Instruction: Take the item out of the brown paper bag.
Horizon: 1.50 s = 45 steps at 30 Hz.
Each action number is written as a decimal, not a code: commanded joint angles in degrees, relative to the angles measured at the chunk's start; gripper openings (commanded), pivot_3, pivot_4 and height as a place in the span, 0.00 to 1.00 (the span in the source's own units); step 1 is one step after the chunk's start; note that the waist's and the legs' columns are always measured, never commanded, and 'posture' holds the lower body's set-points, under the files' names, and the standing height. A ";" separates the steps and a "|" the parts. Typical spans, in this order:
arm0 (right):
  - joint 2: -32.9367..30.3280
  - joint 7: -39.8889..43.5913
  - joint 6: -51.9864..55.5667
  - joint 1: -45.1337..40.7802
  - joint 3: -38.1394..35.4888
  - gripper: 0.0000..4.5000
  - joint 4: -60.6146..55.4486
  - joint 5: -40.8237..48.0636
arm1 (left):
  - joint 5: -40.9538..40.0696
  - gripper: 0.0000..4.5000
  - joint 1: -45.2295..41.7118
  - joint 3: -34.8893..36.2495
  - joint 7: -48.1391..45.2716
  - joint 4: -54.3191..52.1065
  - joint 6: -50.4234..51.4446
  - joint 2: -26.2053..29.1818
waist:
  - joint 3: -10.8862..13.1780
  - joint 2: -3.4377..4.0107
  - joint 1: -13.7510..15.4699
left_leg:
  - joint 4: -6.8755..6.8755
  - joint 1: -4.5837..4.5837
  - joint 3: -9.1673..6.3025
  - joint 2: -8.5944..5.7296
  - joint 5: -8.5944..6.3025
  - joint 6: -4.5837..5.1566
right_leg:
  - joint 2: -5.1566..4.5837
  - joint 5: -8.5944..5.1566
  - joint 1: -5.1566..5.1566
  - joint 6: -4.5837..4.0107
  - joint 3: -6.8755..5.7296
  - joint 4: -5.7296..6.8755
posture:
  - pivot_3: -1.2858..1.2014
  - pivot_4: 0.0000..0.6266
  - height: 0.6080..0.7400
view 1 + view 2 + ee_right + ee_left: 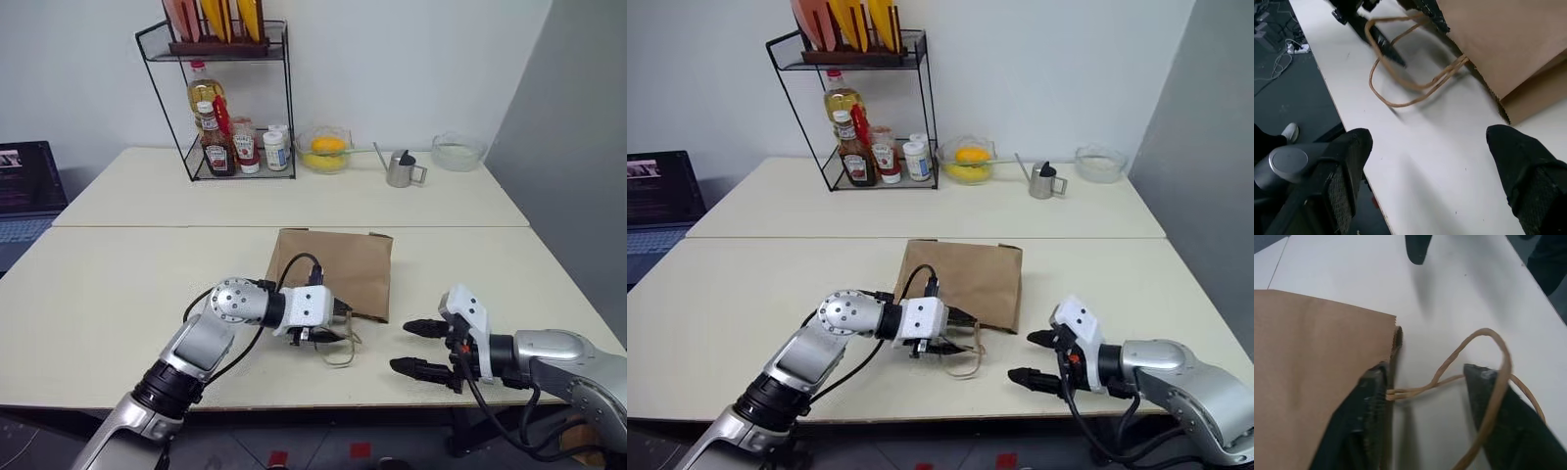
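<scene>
Lying flat, brown paper bag point(333, 270), rim toward left gripper point(328, 335).

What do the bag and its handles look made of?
The brown paper bag looks like matte kraft paper: flat brown, creased, with a serrated rim. Its handles look like twisted paper cord, pale tan and stranded, though fibre twine is possible.

- My left gripper point(1425, 396) has its two black fingers apart; one finger point(1369, 416) presses against the brown paper bag's point(1308, 367) serrated rim.
- The pale cord handles point(1484, 357) loop between my fingers and over the other one.
- Beyond, a black fingertip point(1418, 247) hovers above the cream table point(1352, 269).
</scene>
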 commanded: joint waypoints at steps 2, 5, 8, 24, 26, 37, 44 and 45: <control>-1.41 1.20 -3.38 -0.29 2.31 0.91 -2.84 -2.22 | -2.56 0.13 -1.10 3.06 1.34 -1.51 3.36 -0.18 | 0.00 0.00 0.01 | 0.00 0.00 0.00 0.00 0.00 0.00 | 0.00 0.00 0.00 0.00 -0.01 0.00 | 0.52 0.24 1.00; -1.48 2.70 -9.76 -0.76 7.29 0.91 -2.39 -7.45 | -4.00 0.01 -1.64 4.23 2.13 -1.54 6.79 -0.83 | 0.00 0.00 -0.02 | 0.01 -0.01 -0.01 0.00 0.00 0.00 | 0.00 -0.03 0.00 0.04 -0.02 -0.01 | 0.52 0.24 1.00; -0.85 5.91 -21.32 -1.92 13.24 0.91 0.10 -15.40 | -5.48 0.01 -2.10 4.73 2.88 -2.12 11.41 -1.46 | 0.00 0.00 -0.10 | 0.01 0.00 -0.01 0.00 0.00 0.00 | 0.00 -0.07 0.00 0.11 -0.02 -0.01 | 0.52 0.24 1.00; 10.17 14.78 -50.88 -10.03 26.00 0.91 21.66 -33.29 | -6.47 0.01 -2.36 4.89 5.53 -4.43 17.26 -1.79 | 0.00 0.00 0.03 | 0.02 0.01 -0.02 -0.02 0.00 -0.01 | -0.02 0.09 0.00 -0.15 -0.03 0.02 | 0.52 0.24 1.00; 12.01 15.02 -50.61 -11.01 26.05 0.91 24.11 -33.18 | -6.43 0.01 -2.18 4.89 5.60 -4.79 17.48 -1.68 | 0.00 0.00 0.01 | 0.04 0.01 -0.01 -0.03 0.00 -0.01 | -0.03 0.10 0.00 -0.16 -0.02 0.03 | 0.52 0.24 1.00; 17.56 17.84 -46.90 -13.64 25.51 0.56 30.28 -31.11 | -6.31 0.00 -1.92 4.81 6.02 -5.77 17.85 -1.46 | 0.00 0.00 -0.03 | 0.03 0.03 -0.02 -0.02 0.00 -0.01 | -0.02 0.10 0.00 -0.16 -0.03 0.06 | 0.52 0.24 1.00; 17.52 18.95 -46.68 -13.59 25.06 0.01 30.59 -31.04 | -6.39 0.00 -1.32 4.77 6.26 -6.64 18.04 -1.21 | 0.00 0.00 -0.04 | 0.03 0.02 -0.02 -0.02 0.00 -0.01 | -0.02 0.10 0.00 -0.16 -0.03 0.06 | 0.52 0.24 1.00; 17.47 19.02 -46.62 -13.56 25.02 0.01 30.64 -31.06 | -6.43 0.00 -1.29 4.77 6.30 -6.73 18.10 -1.19 | 0.00 0.00 -0.04 | 0.03 0.03 -0.02 -0.02 0.00 -0.01 | -0.02 0.10 0.00 -0.16 -0.03 0.06 | 0.52 0.24 1.00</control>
